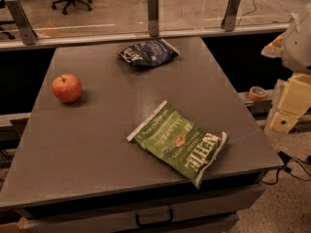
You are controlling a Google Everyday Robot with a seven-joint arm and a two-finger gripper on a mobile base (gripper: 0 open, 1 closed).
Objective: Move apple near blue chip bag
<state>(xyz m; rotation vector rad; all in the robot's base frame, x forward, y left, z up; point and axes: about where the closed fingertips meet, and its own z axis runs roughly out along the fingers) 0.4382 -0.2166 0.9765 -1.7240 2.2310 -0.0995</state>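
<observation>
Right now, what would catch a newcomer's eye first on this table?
The green chip bag lies at the front right of the table, overhanging its edge. The apple sits at the left, the blue chip bag near the far edge; the gripper hangs off to the right.

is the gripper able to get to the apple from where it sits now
Probably yes. The gripper hangs beyond the right edge of the table; the apple sits alone near its left edge. Bare tabletop runs between the green chip bag and the blue chip bag, so the way across looks free.
</observation>
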